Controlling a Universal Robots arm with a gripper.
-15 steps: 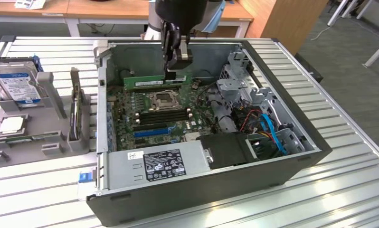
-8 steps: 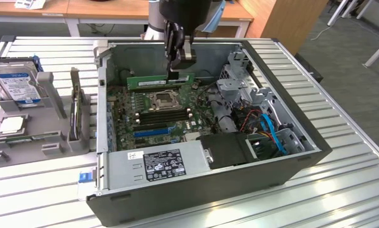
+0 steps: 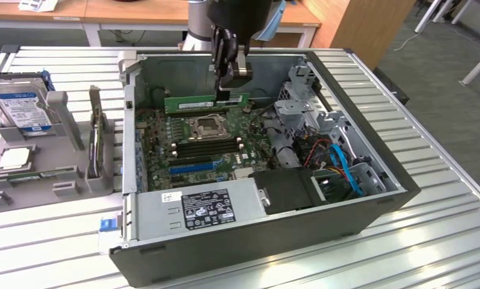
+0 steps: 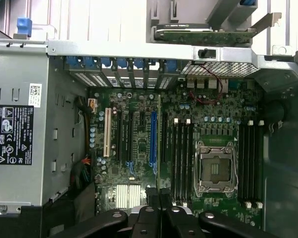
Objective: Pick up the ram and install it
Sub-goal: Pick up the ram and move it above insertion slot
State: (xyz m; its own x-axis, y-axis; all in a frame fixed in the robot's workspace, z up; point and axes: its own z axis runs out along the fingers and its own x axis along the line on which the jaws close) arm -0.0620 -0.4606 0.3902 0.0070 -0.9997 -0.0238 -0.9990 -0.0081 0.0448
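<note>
The tool [image 3: 228, 91] is clamped on the ram [image 3: 196, 103] above the motherboard [image 3: 224, 158]; best held level, parallel to the memory slots [image 3: 204, 145].

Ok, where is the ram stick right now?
In the exterior view the ram is clamped in the jaws, hanging over the motherboard's far end inside the open case, just beyond the CPU socket.
</note>
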